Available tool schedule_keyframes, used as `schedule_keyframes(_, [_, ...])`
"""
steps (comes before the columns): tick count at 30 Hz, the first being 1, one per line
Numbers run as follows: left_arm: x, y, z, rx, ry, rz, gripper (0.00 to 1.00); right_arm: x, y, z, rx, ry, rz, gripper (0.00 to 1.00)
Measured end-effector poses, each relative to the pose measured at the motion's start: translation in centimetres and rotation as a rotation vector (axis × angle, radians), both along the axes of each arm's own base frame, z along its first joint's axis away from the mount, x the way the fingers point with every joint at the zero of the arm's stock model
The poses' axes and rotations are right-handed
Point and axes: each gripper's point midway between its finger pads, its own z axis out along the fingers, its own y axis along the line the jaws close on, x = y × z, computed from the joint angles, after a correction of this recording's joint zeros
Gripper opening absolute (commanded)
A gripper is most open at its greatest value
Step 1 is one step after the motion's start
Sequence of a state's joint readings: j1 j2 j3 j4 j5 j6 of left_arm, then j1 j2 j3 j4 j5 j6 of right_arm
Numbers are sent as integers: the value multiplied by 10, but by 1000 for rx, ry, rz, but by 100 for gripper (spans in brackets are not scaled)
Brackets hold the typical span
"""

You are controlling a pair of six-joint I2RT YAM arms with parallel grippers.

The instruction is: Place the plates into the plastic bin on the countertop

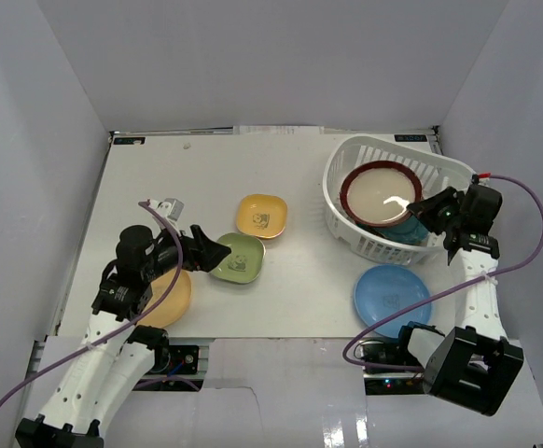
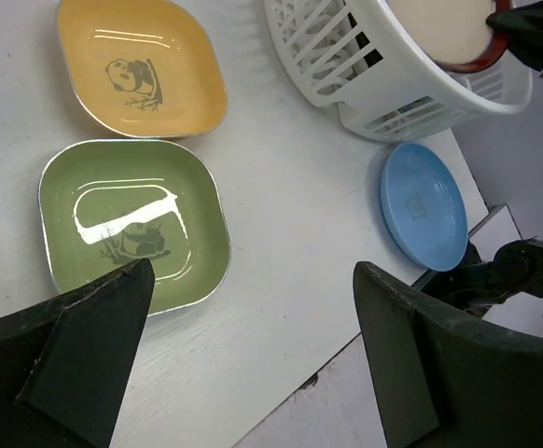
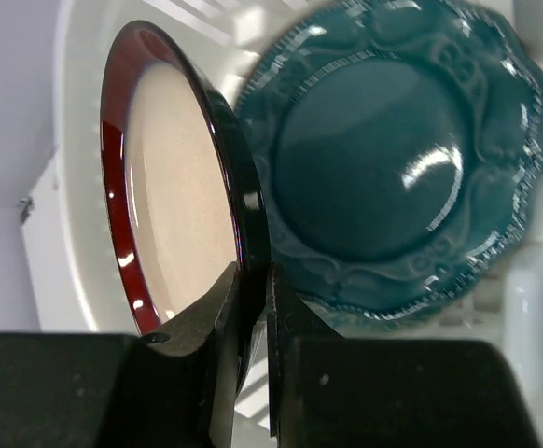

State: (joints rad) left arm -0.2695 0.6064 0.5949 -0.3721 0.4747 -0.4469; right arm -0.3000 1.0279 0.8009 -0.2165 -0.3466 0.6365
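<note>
Red-rimmed plate (image 1: 379, 196): in the bin, tilted, face up.
Right gripper (image 3: 253, 308): clamped on that plate's right rim.
Bin (image 1: 346, 166): oval, long axis left-right.
Left gripper (image 2: 253, 308): apart, above green plate (image 2: 132, 219).

Dish colours, white countertop (image 1: 206, 177)
Panda prints on the yellow square dish (image 1: 261, 216) and green square dish (image 1: 238, 258); blue plate (image 1: 392, 298); cream, dark-red-rimmed plate (image 1: 380, 195); teal scalloped plate (image 3: 393, 168); white lattice bin (image 1: 369, 245)
</note>
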Motion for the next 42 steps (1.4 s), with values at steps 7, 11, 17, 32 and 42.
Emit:
schedule_keyframes(7, [-4, 1, 8, 10, -54, -5, 98, -13, -15, -40, -48, 139, -60, 18])
schedule_keyframes(11, [-5, 0, 8, 12, -59, -9, 98, -11, -25, -40, -87, 133, -96, 62])
schedule_keyframes(17, [-5, 0, 10, 12, -66, -11, 98, -9, -39, -35, -160, 128, -129, 98])
schedule_keyframes(32, [-6, -1, 8, 13, -61, -16, 98, -70, 105, 73, -323, -189, 317, 74])
schedule_keyframes(42, [-4, -1, 6, 17, -51, -13, 98, -172, 151, -80, -392, 236, 572, 82])
